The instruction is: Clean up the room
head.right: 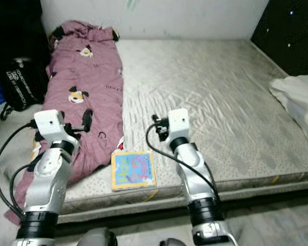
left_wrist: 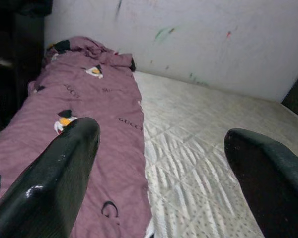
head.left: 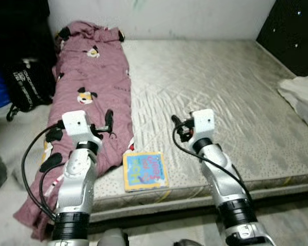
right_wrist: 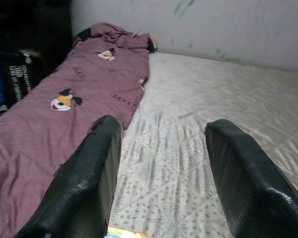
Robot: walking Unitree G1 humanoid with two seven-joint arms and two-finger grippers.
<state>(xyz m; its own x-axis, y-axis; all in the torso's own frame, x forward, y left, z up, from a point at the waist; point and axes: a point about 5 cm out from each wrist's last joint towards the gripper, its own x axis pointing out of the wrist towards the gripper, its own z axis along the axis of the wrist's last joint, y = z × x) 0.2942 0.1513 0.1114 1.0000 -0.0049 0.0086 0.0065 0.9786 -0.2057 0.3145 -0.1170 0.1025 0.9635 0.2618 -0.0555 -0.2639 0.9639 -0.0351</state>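
Both arms hover over the bed (head.left: 236, 82), left gripper (left_wrist: 161, 163) and right gripper (right_wrist: 161, 163) with jaws wide, empty. The picture book (head.left: 145, 170) lies at 6 o'clock on the mattress edge between them, beside the mauve blanket (head.left: 92, 92) at 9 o'clock; judged next: lower onto the book

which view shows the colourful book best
The left eye view: the book lies whole and flat at the mattress edge between both arms. The right eye view shows it equally whole. The right wrist view catches just a corner.
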